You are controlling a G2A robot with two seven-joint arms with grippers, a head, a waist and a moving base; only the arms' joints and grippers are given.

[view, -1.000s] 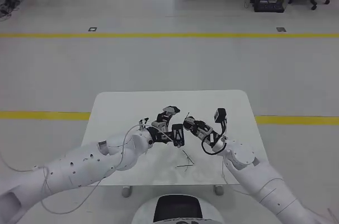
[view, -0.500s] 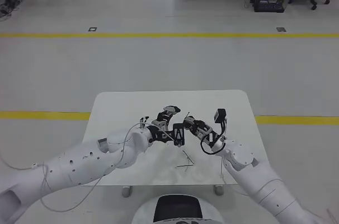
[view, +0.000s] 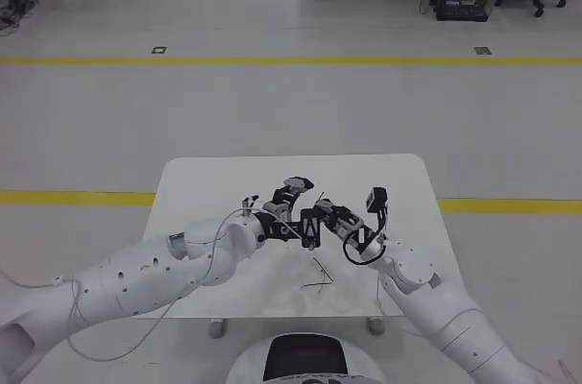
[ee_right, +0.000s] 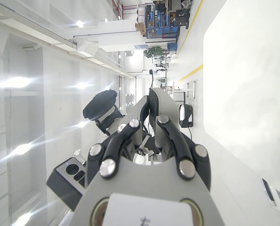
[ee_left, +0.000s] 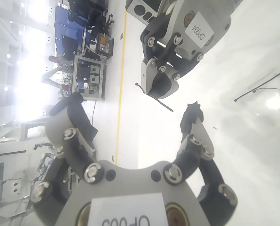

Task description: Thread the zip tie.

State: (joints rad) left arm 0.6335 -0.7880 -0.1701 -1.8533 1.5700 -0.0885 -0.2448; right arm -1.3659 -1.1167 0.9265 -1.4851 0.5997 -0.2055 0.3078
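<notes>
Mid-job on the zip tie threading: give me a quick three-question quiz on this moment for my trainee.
1. True or false: the right hand is shut on a black zip tie.
2. Pick one. The left hand is: A) open and empty; B) shut on the same tie; C) shut on a screwdriver.
3. Fill in: the spare zip ties lie on the white ____.

Key: 1 true; 2 A; 3 table.
</notes>
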